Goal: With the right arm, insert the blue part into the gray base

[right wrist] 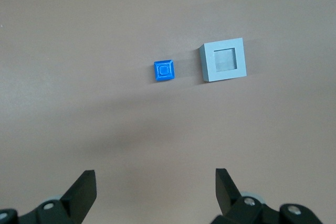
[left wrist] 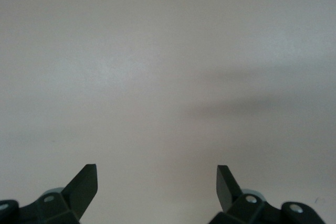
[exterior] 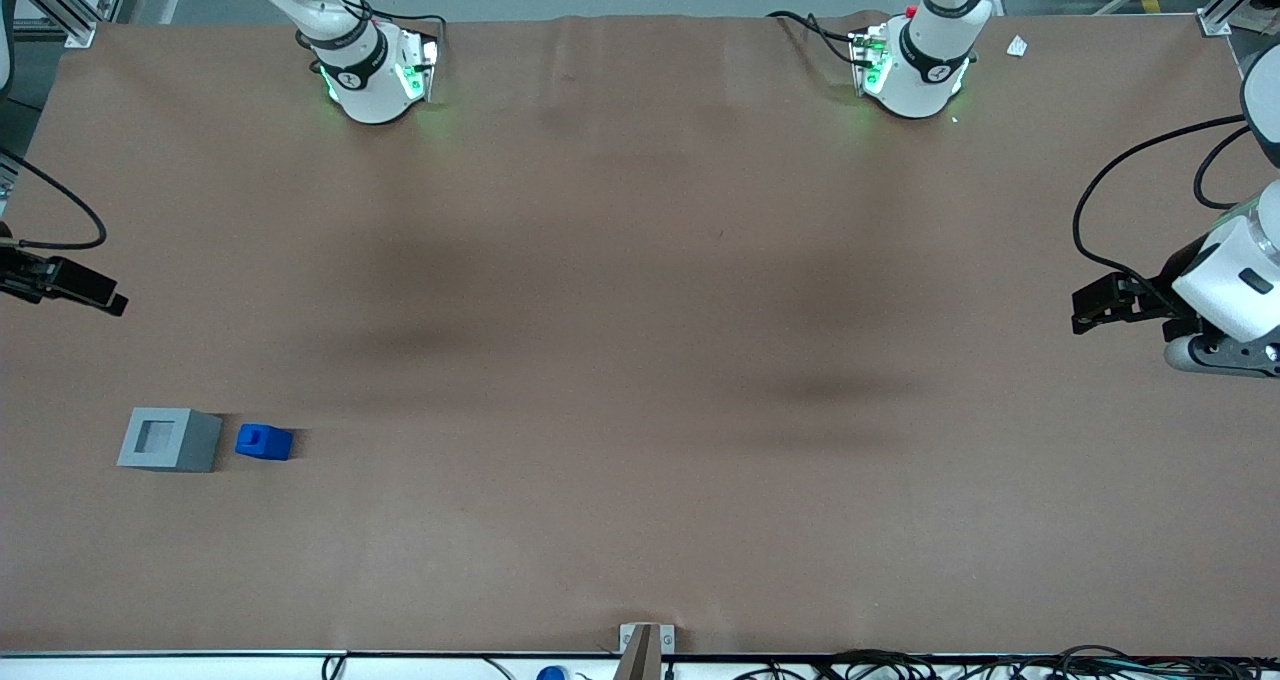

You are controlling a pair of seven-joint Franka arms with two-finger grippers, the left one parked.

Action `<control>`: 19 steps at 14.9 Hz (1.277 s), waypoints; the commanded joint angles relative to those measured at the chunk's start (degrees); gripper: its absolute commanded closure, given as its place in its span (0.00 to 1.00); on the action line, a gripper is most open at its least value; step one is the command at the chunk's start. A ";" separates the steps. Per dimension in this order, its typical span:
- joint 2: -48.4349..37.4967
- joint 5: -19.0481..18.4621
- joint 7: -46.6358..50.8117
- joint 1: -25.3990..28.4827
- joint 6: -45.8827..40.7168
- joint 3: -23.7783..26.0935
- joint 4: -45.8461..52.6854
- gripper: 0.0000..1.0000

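Note:
The blue part (exterior: 264, 442) lies on the brown table beside the gray base (exterior: 170, 439), a small gap between them, at the working arm's end of the table. The base's square opening faces up and holds nothing. Both show in the right wrist view: the blue part (right wrist: 164, 71) and the gray base (right wrist: 224, 59). The right arm's gripper (exterior: 112, 303) hangs at the table's edge, farther from the front camera than the base and apart from both. In the right wrist view the gripper (right wrist: 155, 181) is open and empty, well above the table.
The two arm bases (exterior: 375, 75) (exterior: 915, 70) stand along the table's back edge. A small white scrap (exterior: 1017, 47) lies near the back corner. A bracket (exterior: 645, 645) and cables (exterior: 900, 665) run along the front edge.

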 commanded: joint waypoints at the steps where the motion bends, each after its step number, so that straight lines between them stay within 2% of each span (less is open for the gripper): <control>1: 0.16 -0.55 0.03 0.06 0.52 -0.12 -1.16 0.00; 4: 5.16 -0.64 0.39 0.15 4.72 -0.12 -2.29 0.00; 9: 10.52 -0.29 0.39 0.33 27.74 -0.12 -13.89 0.00; 19: 25.12 -0.11 0.21 -0.20 47.18 -0.12 -13.99 0.00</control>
